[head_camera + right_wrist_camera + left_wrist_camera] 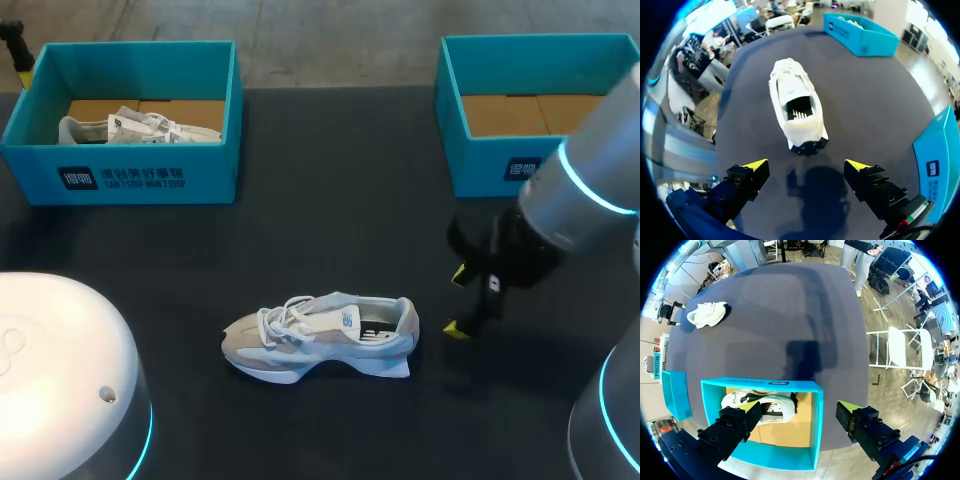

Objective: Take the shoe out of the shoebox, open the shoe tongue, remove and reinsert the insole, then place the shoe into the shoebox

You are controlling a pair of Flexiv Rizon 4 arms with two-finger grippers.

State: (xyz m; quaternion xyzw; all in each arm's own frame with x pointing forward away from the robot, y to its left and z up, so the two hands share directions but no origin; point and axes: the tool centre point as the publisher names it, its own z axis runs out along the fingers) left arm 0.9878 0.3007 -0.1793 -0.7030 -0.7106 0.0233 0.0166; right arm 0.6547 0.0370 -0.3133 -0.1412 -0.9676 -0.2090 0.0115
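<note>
Mid-worktop, sneaker [320, 338] upright; right gripper [806, 165] spread empty just behind its heel; left gripper [796, 410] spread empty above far-left-corner shoebox [150, 175].

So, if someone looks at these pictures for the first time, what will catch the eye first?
Most likely the pale sneaker lying alone in the middle of the dark table, with the right gripper open near its heel, not touching it. Next come two turquoise boxes at the far edge. The left shoebox holds a second shoe and the left gripper hangs open above it, while the right shoebox shows only cardboard floor.
</note>
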